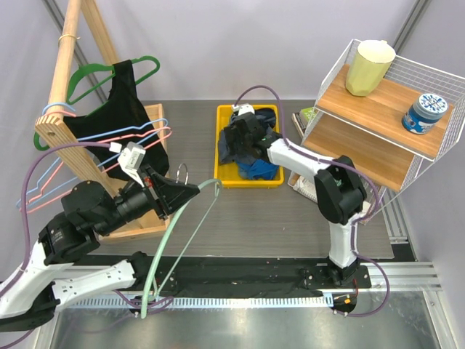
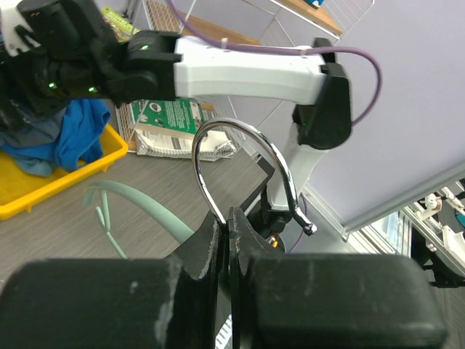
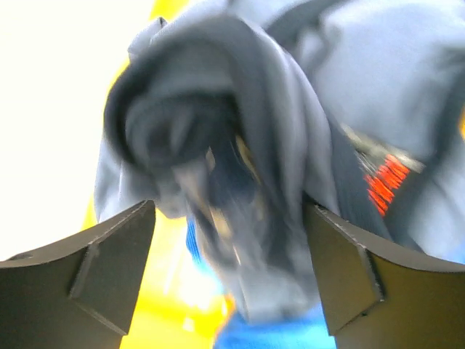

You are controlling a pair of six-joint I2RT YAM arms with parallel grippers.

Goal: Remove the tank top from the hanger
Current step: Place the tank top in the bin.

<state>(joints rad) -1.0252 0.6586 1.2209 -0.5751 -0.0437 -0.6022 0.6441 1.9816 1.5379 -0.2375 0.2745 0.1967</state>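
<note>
My left gripper (image 1: 190, 190) (image 2: 229, 218) is shut on the metal hook (image 2: 247, 142) of a bare mint-green hanger (image 1: 174, 240) (image 2: 138, 203), whose body hangs down toward the table's near edge. Over the yellow bin (image 1: 220, 145), my right gripper (image 1: 243, 134) (image 3: 229, 211) stands open. A bunched grey tank top (image 3: 240, 131) hangs loose between its wide fingers, above blue cloth (image 3: 290, 338) in the bin. In the top view the arm hides most of the tank top.
A wooden rack (image 1: 62, 80) at the left carries several hangers; a black garment (image 1: 123, 109) hangs on a green one. At the right, a wire-and-wood shelf (image 1: 378, 109) holds a cup (image 1: 369, 67) and a tin (image 1: 426, 113). Books (image 2: 171, 127) lie beside the bin.
</note>
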